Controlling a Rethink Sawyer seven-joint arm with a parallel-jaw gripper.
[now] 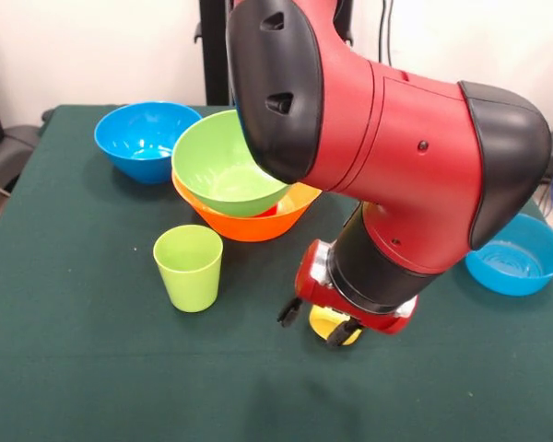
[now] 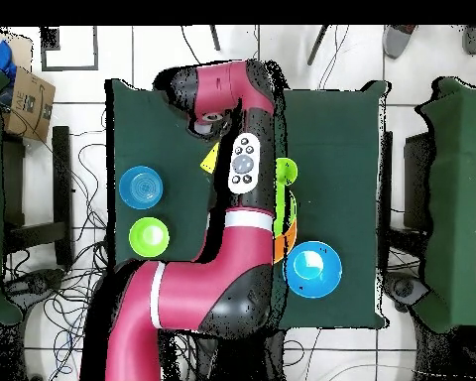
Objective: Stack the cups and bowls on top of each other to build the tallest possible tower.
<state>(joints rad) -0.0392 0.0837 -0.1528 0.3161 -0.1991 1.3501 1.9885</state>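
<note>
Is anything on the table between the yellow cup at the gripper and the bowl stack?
Nothing visible does. The yellow cup sits at the gripper; the cloth toward the bowl stack is bare. The lime green cup stands off to the side.

A dark green cloth (image 1: 74,368) covered the counter. Behind it stood a plain pale wall (image 1: 92,46), with a black upright post (image 1: 214,51) and dark cables (image 1: 384,28) hanging against it. From above, the floor (image 2: 93,60) was pale tile with dark joints, strewn with black cables (image 2: 54,298). A cardboard box (image 2: 29,99) sat at the upper left corner. Other green-covered tables (image 2: 460,198) stood just beside the counter on either side.
</note>
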